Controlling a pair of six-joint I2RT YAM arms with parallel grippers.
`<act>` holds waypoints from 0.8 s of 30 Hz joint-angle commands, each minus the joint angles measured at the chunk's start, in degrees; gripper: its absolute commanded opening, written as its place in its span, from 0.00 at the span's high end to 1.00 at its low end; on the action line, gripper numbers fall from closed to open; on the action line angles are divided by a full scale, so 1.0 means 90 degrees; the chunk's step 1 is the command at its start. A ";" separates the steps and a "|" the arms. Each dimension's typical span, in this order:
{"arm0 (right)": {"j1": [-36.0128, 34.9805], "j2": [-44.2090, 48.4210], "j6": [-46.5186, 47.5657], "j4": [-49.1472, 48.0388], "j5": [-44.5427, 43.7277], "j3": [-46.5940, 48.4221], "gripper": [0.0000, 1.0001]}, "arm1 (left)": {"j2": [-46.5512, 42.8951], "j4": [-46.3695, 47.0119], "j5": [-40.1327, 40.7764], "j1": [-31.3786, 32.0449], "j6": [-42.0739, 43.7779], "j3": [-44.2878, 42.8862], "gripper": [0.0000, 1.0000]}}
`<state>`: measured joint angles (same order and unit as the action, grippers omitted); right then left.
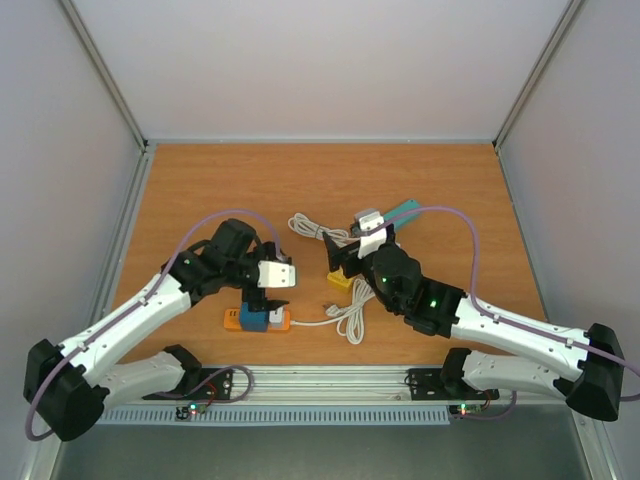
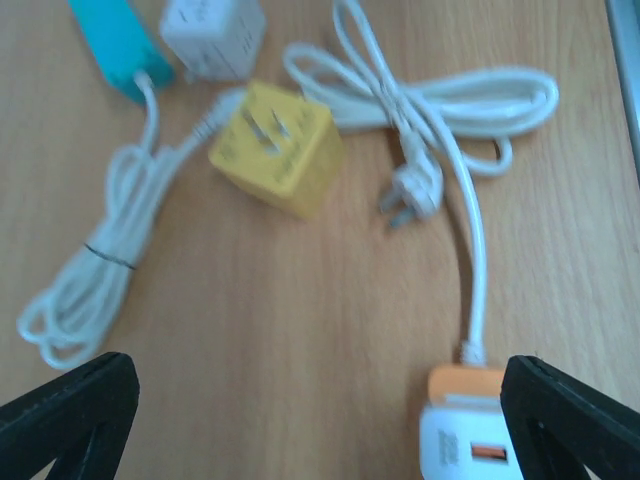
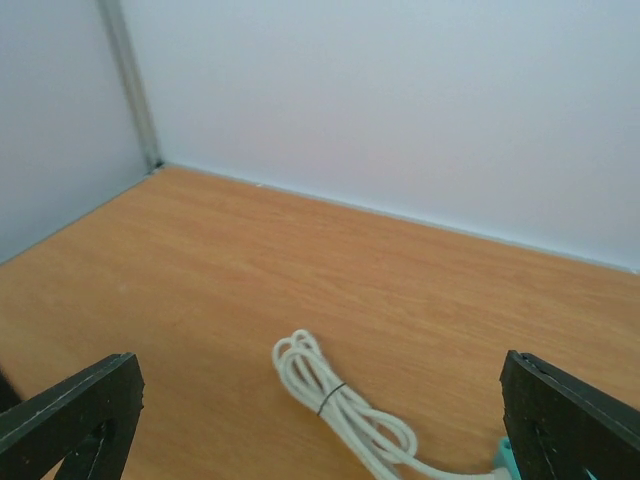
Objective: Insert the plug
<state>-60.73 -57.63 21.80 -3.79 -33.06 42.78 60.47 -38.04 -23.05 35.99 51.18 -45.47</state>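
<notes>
A yellow cube plug (image 2: 272,148) lies on the wooden table with its prongs up; it also shows in the top view (image 1: 340,281). An orange and white power strip (image 2: 465,432) lies near the front, seen in the top view (image 1: 257,319) with a blue block on it. My left gripper (image 1: 268,297) hovers well above the table, a little behind this strip, open and empty (image 2: 320,430), with the strip by the right finger (image 2: 575,420). My right gripper (image 1: 341,260) is over the yellow plug, open and empty (image 3: 320,430). The plug is out of the right wrist view.
A teal power strip (image 1: 401,212) and a white adapter (image 1: 370,221) lie behind the right gripper. White cable coils lie at centre back (image 1: 314,228) and centre front (image 1: 350,318). A white cord plug (image 2: 415,190) lies loose. Walls enclose the table.
</notes>
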 commanded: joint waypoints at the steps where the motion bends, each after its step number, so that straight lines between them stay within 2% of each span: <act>1: 0.0378 -0.0061 -0.1150 -0.0134 -0.0913 0.0273 0.02 | 0.0256 0.0127 -0.0002 0.0529 -0.0370 -0.0497 0.00; 5: 0.1111 -0.0631 -0.2876 0.1323 -0.0979 0.1077 0.02 | 0.0808 0.0417 0.0941 0.1745 -0.0384 0.0030 0.03; 9: 0.1917 -0.1220 -0.3988 0.2147 -0.0488 0.1569 0.02 | 0.1661 0.0896 0.1784 0.2412 -0.0444 0.0306 0.13; 14: 0.2432 -0.1761 -0.4437 0.2254 -0.0271 0.1623 0.02 | 0.2104 0.1594 0.2766 0.2729 -0.0525 0.0491 0.21; 20: 0.3160 -0.2371 -0.4739 0.2171 0.0211 0.1520 0.01 | 0.2626 0.2112 0.3535 0.2805 -0.0391 0.0673 0.30; 24: 0.3635 -0.2906 -0.4867 0.2098 0.0507 0.1564 0.02 | 0.2976 0.2603 0.4250 0.2799 -0.0137 0.1021 0.33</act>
<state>-31.20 -80.20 -18.46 15.68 -31.31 56.36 82.11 -23.09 6.33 61.60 47.22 -40.91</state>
